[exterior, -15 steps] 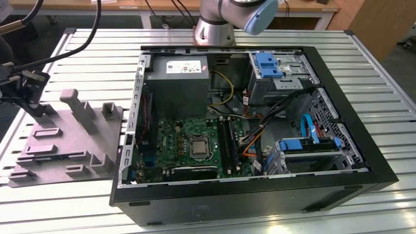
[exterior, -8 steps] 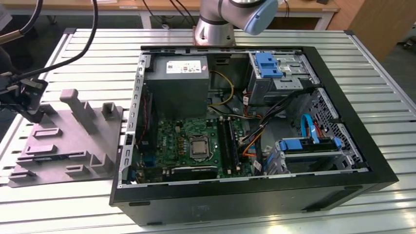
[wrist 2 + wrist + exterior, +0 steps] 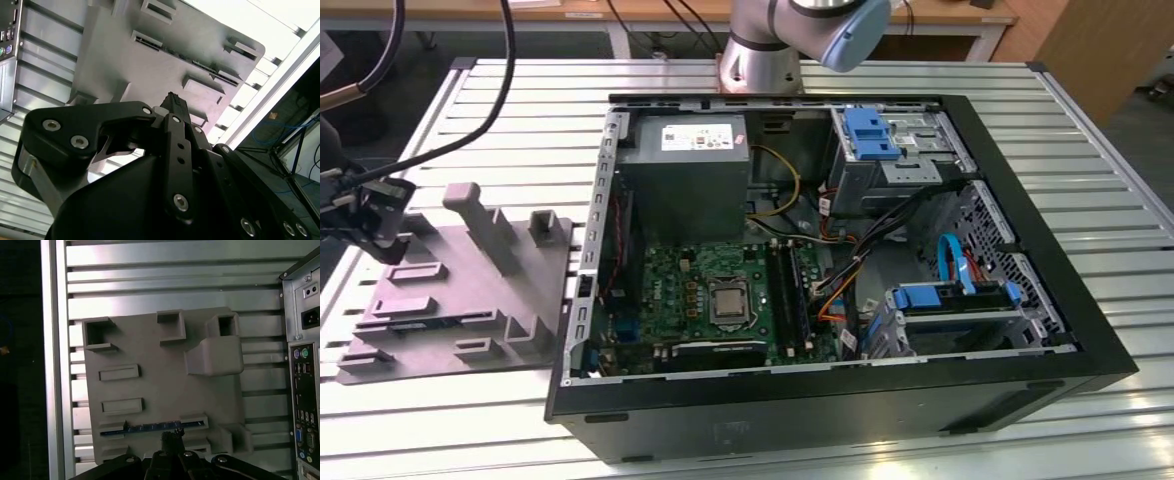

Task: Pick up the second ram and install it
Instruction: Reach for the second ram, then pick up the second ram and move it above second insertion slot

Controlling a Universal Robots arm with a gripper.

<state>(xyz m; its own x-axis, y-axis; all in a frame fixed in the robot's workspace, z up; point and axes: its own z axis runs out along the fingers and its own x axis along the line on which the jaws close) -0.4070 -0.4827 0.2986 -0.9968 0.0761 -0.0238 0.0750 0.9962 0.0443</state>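
One stick, the second ram (image 3: 150, 428), sits edge-up in a slot of the grey holder (image 3: 165, 385) beside the PC case (image 3: 301, 405). Gripper (image 3: 172, 435) hangs well above it w/ fingers pressed together, gripping nothing.

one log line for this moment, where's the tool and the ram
tool: well above second ram | second ram: seated in gray holder slot, not yet picked | contact: none
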